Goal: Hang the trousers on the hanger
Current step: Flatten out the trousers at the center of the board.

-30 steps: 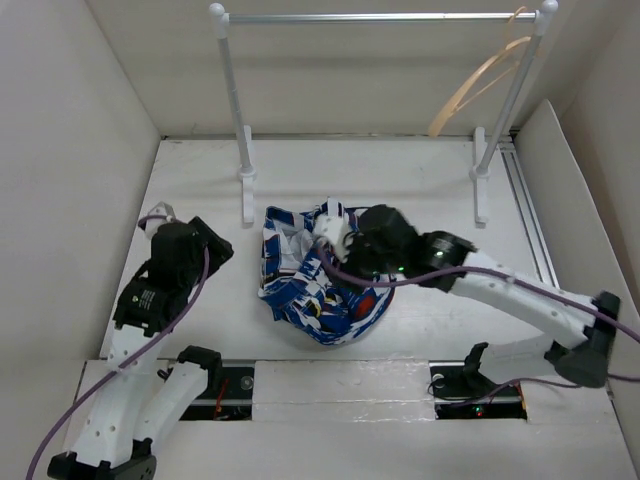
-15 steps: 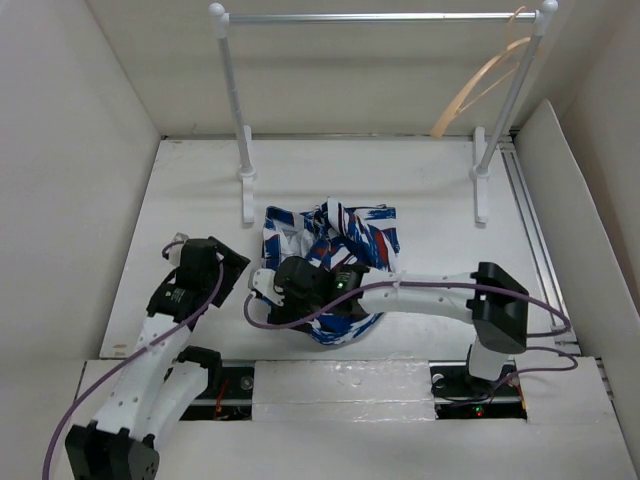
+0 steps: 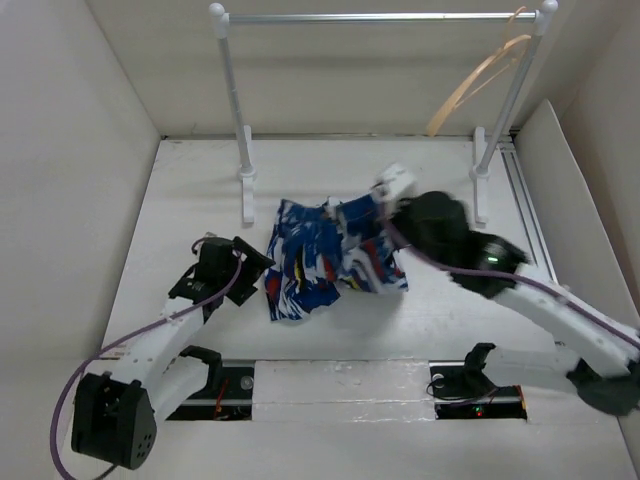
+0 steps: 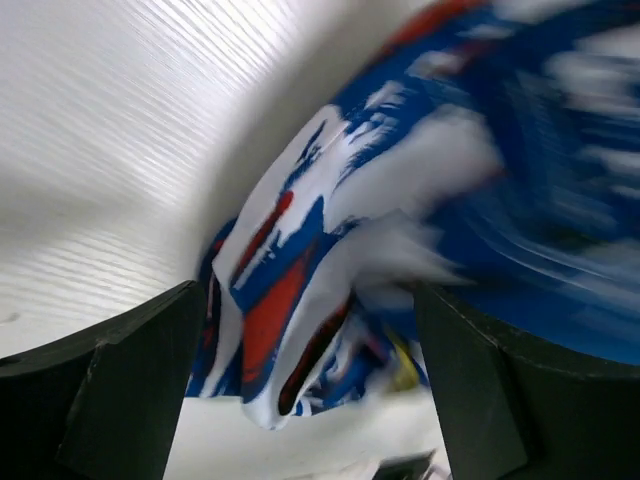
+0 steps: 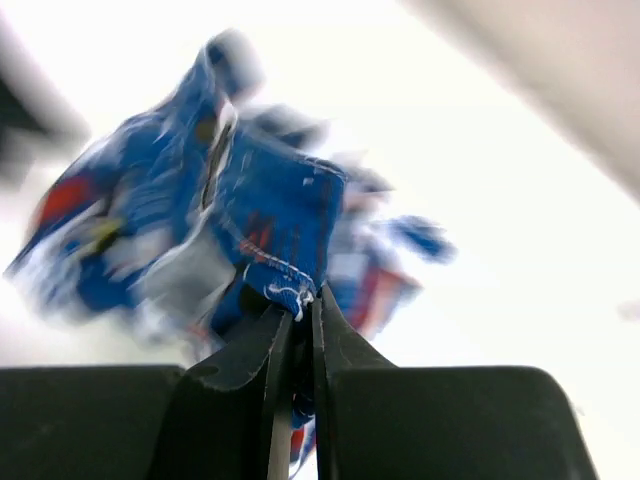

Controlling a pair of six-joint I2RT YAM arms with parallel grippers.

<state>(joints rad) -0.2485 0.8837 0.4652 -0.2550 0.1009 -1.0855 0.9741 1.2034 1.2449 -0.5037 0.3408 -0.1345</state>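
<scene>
Standing by the table, I saw the trousers bunched in a loose heap near its middle, in front of the rail rack and roughly between its two white posts. The right gripper had its jaws pressed almost together on a blue hemmed fold of the trousers, and the cloth hung away from the pinch in a blur, so that side of the heap looked drawn up toward the wrist at the right. The left gripper stood wide, one dark finger on each side of the ragged left edge of the trousers, holding nothing; I could not tell whether either finger touched the cloth. The hanger hung tilted from the far right end of the rail, close beside the right post and well apart from the trousers. Bare white table lay to the left of the heap, behind it up to the feet of the posts, and in front of it toward the arm bases. Plain walls closed in the left, back and right sides, the right post standing close to the right wall.
</scene>
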